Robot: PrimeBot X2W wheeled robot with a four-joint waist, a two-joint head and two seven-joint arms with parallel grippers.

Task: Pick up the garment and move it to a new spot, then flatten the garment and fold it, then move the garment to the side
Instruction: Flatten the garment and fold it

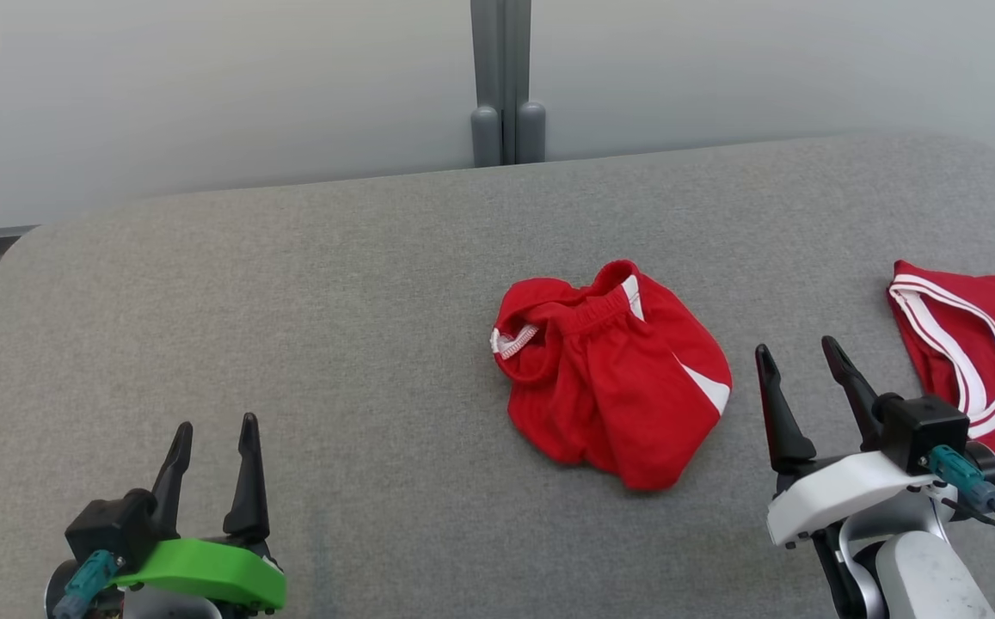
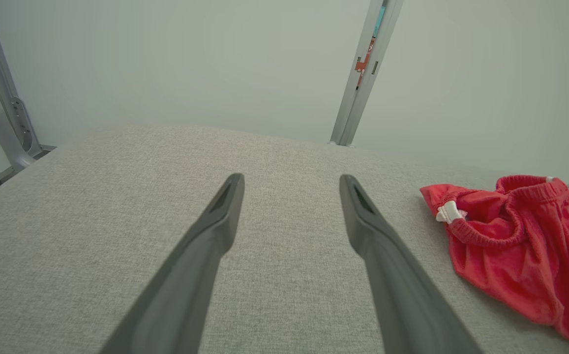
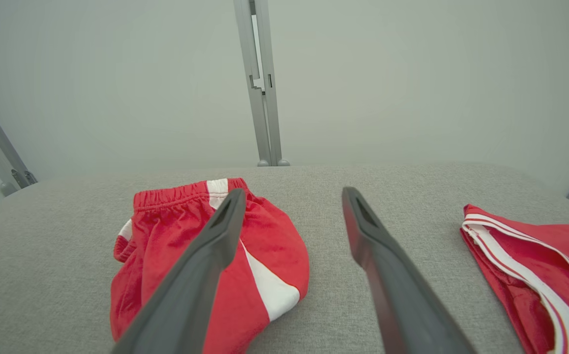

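Observation:
A crumpled red garment [image 1: 613,378] with white side panels and an elastic waistband lies bunched at the middle of the grey padded table [image 1: 334,284]. It also lies at the right of the left wrist view as the garment [image 2: 515,246] and at the lower left of the right wrist view as the garment [image 3: 264,255]. My left gripper [image 1: 214,428] stands open at the lower left, well left of the garment, with nothing between its fingers. To the garment's right, my right gripper [image 1: 800,351] is open and empty. Its left finger [image 3: 200,275] crosses in front of the cloth in its wrist view.
A second red piece of clothing with white striped trim [image 1: 979,352] lies flat at the table's right edge, beside my right gripper. A grey upright post [image 1: 504,86] stands behind the table against a pale wall. The table's left half is bare grey fabric.

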